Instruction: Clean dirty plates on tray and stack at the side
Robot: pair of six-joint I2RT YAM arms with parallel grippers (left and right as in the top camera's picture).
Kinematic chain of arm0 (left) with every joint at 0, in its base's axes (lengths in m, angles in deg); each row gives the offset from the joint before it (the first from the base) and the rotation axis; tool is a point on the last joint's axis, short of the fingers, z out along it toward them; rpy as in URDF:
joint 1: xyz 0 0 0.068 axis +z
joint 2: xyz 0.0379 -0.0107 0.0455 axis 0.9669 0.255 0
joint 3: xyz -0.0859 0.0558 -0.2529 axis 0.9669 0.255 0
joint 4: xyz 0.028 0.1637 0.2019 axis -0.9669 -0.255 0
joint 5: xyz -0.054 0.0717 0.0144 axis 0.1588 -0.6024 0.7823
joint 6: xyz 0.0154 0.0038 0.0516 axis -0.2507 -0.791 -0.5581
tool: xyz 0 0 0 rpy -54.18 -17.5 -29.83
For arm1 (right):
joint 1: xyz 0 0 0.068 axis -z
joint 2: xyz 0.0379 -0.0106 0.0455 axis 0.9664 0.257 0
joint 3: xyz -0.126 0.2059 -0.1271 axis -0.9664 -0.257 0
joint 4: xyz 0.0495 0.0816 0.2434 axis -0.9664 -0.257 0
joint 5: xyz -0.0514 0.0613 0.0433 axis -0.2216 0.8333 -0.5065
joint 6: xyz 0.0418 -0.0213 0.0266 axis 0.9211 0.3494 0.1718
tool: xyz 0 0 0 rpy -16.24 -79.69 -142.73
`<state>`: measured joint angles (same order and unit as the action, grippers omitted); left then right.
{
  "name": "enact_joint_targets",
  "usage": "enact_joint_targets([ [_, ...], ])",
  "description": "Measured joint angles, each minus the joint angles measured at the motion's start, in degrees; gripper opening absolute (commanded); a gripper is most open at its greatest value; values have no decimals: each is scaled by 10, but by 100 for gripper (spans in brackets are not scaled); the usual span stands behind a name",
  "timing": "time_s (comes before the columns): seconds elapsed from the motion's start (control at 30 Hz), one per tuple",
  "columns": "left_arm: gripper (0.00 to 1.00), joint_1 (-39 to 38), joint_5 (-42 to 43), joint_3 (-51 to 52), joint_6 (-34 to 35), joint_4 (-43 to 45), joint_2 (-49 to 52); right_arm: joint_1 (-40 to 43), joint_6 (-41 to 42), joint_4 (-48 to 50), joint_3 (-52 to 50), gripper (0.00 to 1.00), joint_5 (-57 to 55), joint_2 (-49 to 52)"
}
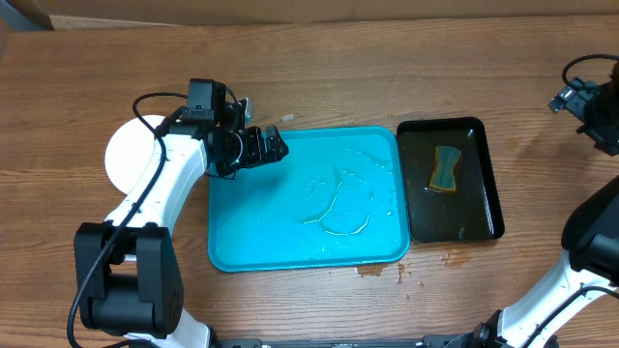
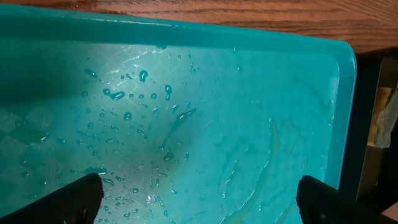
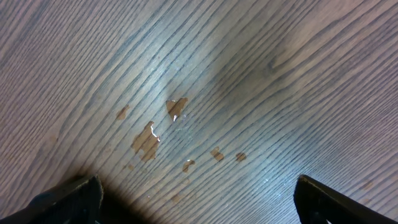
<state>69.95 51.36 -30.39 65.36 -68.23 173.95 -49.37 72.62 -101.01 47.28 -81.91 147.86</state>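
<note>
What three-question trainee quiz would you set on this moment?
1. True or false: a plate lies on the turquoise tray.
2. Where does the sponge lie? A) in the black tray B) in the turquoise tray C) on a plate
3. Which gripper hangs over the turquoise tray?
Key: 1 false; 2 A; 3 the left gripper, jaws open, holding nothing.
</note>
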Motion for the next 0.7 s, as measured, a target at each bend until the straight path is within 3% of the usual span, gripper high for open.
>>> enact_joint_targets([
  [0.3, 100, 0, 0, 0, 0, 0, 0, 0, 1, 0, 0, 100, 0, 0],
  [0.47, 100, 0, 0, 0, 0, 0, 0, 0, 9, -39, 0, 100, 63, 0],
  [0.5, 100, 0, 0, 0, 0, 0, 0, 0, 9, -43, 0, 88, 78, 0],
  [0.57, 100, 0, 0, 0, 0, 0, 0, 0, -6, -56, 0, 53, 125, 0],
  [0.6, 100, 0, 0, 0, 0, 0, 0, 0, -12, -69, 0, 45, 149, 0],
  [0.63, 100, 0, 0, 0, 0, 0, 0, 0, -18, -84, 0, 43, 171, 0],
  [0.7, 100, 0, 0, 0, 0, 0, 0, -2, -32, -117, 0, 21, 203, -1],
])
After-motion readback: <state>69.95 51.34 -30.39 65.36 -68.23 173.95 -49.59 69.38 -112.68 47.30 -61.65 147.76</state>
